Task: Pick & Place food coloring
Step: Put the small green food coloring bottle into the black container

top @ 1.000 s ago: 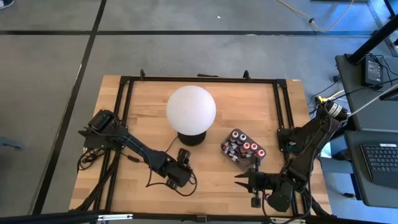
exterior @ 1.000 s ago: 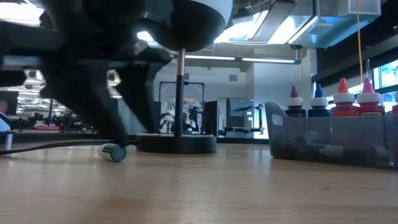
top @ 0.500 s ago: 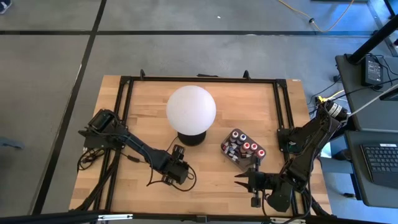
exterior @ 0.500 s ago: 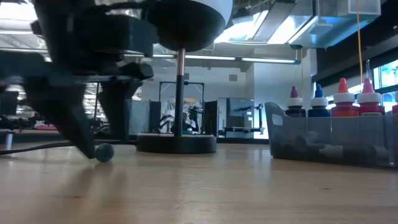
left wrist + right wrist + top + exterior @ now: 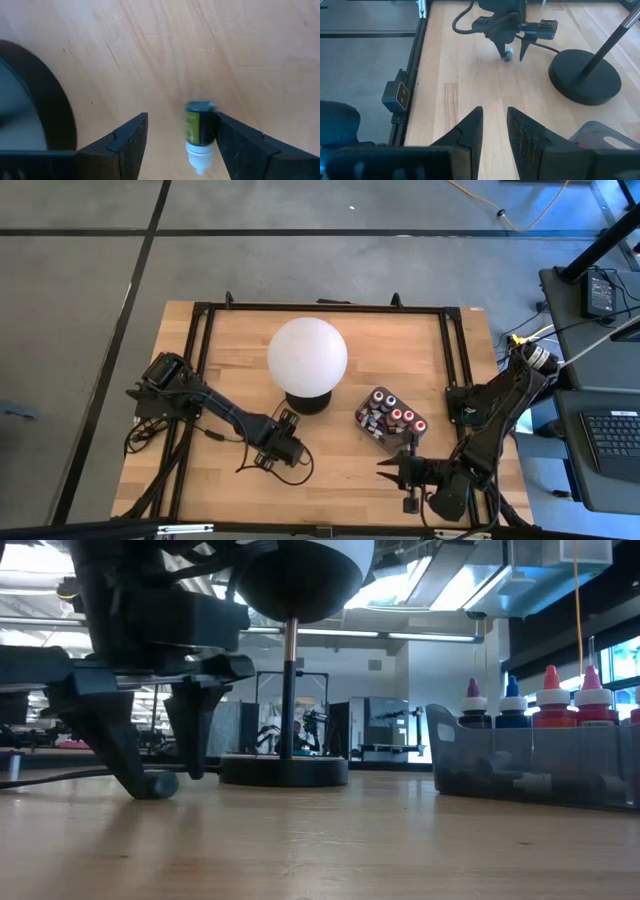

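Right, left gripper (image 5: 180, 145) is down on the wood beside the black round lamp base (image 5: 30, 100), jaws spread, straddling a small dark bottle with yellow-green label and white tip (image 5: 199, 131) lying flat, hard against one finger. Centre it before closing, grip the body, not the tip. Right gripper (image 5: 494, 131) waits by the dark translucent tray (image 5: 385, 420), fingers slightly apart.
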